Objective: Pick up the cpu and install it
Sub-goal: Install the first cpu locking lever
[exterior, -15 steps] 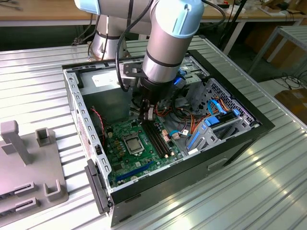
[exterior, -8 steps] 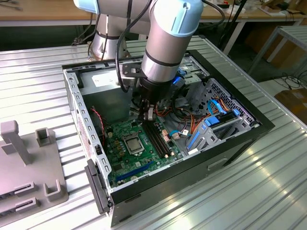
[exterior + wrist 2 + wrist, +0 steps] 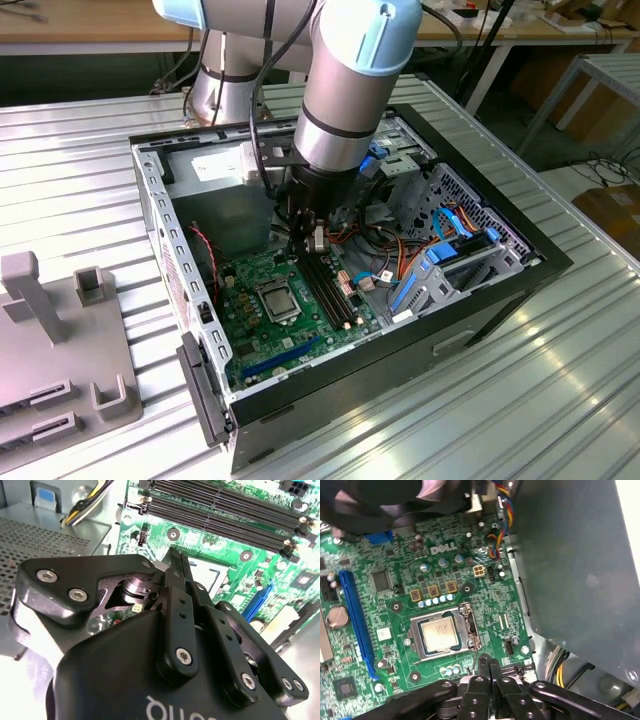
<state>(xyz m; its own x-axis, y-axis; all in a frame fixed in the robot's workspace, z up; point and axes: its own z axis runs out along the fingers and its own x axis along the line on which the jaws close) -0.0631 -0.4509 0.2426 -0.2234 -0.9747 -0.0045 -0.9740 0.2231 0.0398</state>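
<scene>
An open black desktop computer case [image 3: 520,262] lies on its side on a ribbed metal table [image 3: 80,170], so that the green motherboard [image 3: 262,320] faces upward and can be reached from above. The small, flat, square cpu with its silver-grey metal top [image 3: 439,632] sits inside the silver retaining frame of the socket [image 3: 468,630], flat against the board; in the exterior view it appears as a pale square [image 3: 276,297] just beside the long black memory slots [image 3: 328,285]. Judged from this, the chip is already seated. The black gripper [image 3: 488,667] hangs above the board beside the socket, apart from the chip. Its fingers [image 3: 176,570] are nearly closed, forming one narrow tip that looks suited to prodding small parts such as the socket's latch. The grey power-supply box [image 3: 570,565] stands close by, leaving the arm a tight working space.
</scene>
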